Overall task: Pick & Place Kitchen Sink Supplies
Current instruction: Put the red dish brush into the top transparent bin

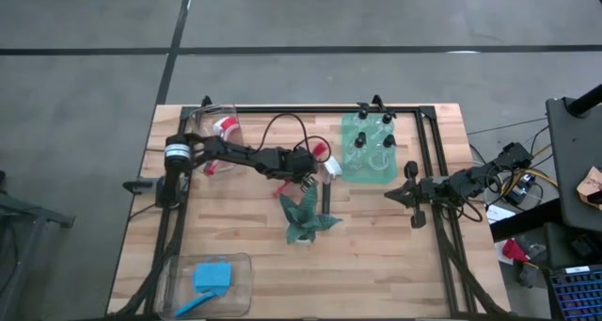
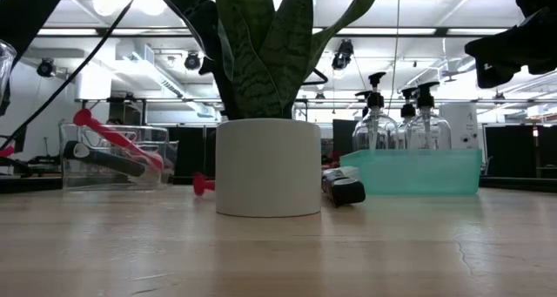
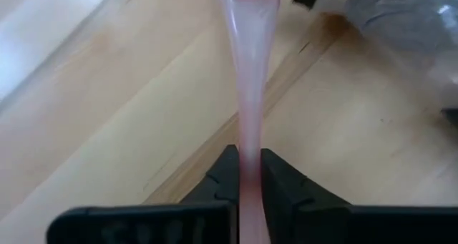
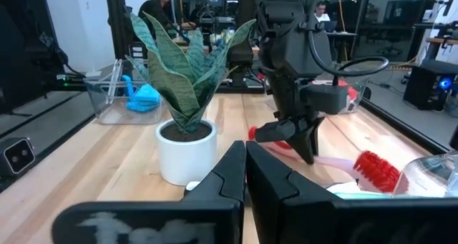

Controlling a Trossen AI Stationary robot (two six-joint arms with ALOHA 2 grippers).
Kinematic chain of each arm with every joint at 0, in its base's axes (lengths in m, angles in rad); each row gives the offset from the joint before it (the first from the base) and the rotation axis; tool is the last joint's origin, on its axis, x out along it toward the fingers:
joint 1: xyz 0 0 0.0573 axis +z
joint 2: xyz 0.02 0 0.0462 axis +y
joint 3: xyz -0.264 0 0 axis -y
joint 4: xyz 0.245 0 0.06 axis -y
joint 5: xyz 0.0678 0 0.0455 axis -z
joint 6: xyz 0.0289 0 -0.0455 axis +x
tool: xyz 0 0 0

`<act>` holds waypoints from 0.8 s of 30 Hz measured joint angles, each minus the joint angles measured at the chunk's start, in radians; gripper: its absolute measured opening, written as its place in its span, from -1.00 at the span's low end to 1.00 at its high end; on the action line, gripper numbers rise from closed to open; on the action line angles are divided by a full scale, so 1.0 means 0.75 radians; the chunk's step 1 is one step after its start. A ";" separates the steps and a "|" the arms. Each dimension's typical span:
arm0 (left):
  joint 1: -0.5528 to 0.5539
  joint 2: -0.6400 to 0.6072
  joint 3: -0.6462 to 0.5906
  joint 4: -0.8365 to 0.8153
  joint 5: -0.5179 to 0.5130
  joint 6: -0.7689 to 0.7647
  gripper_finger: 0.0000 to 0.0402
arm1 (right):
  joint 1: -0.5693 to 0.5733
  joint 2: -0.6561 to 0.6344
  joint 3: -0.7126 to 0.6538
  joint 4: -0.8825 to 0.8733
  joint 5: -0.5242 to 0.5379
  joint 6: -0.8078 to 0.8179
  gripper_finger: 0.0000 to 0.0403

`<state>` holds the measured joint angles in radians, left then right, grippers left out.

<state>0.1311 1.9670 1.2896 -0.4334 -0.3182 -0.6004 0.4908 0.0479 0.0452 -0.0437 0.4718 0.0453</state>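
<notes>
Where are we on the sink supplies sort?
Not done yet: four pump bottles stand in the teal tray, a blue sponge lies in the near clear bin, and a red-headed brush sits in the far clear bin. In hand: the left gripper is shut on a pink-handled brush beside the plant. Left: placing that brush. The right gripper waits, shut, at the table's right.

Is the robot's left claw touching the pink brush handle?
Touching. In the left wrist view, the left gripper has both dark fingers pressed against the pale pink brush handle, with no gap.
</notes>
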 joint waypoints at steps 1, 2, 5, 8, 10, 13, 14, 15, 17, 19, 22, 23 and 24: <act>0.000 -0.006 0.000 -0.022 -0.009 -0.001 -0.85 | 0.000 0.000 0.000 0.000 0.000 0.005 -0.96; 0.001 -0.014 0.000 -0.035 -0.017 -0.006 -0.82 | 0.000 0.000 0.000 0.000 0.000 0.010 -0.96; 0.006 -0.053 0.000 -0.097 -0.038 -0.019 -0.81 | 0.000 0.000 0.000 0.001 0.000 0.000 -0.96; 0.006 -0.099 -0.001 -0.135 -0.082 -0.020 -0.87 | 0.000 0.000 0.000 0.001 0.000 0.006 -0.96; 0.007 -0.136 -0.001 -0.151 -0.095 -0.011 -0.88 | 0.000 0.000 0.000 0.000 0.000 0.010 -0.96; 0.009 -0.196 -0.001 -0.169 -0.119 0.002 -0.88 | -0.001 0.000 0.000 0.000 0.000 0.000 -0.96; 0.011 -0.219 -0.001 -0.186 -0.128 0.002 -0.87 | -0.001 0.000 0.000 0.000 0.000 0.002 -0.96; 0.014 -0.244 -0.002 -0.204 -0.134 0.002 -0.85 | -0.001 0.000 0.000 0.000 0.000 0.006 -0.96; 0.015 -0.293 -0.002 -0.248 -0.158 -0.001 -0.83 | -0.001 0.000 0.000 0.001 0.000 0.004 -0.96; 0.016 -0.347 -0.002 -0.309 -0.201 -0.001 -0.83 | -0.001 0.000 0.000 0.001 0.000 -0.001 -0.96; 0.021 -0.436 -0.002 -0.411 -0.259 -0.011 -0.87 | -0.001 0.000 0.000 0.000 0.000 0.010 -0.96; 0.024 -0.466 -0.002 -0.451 -0.271 -0.017 -0.88 | -0.001 0.000 0.000 0.000 0.000 0.010 -0.96; 0.027 -0.495 -0.002 -0.493 -0.288 -0.029 -0.88 | -0.001 0.000 0.000 0.000 0.000 0.005 -0.96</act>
<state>0.1513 1.5955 1.2884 -0.8032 -0.5340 -0.6223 0.4900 0.0479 0.0452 -0.0435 0.4719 0.0491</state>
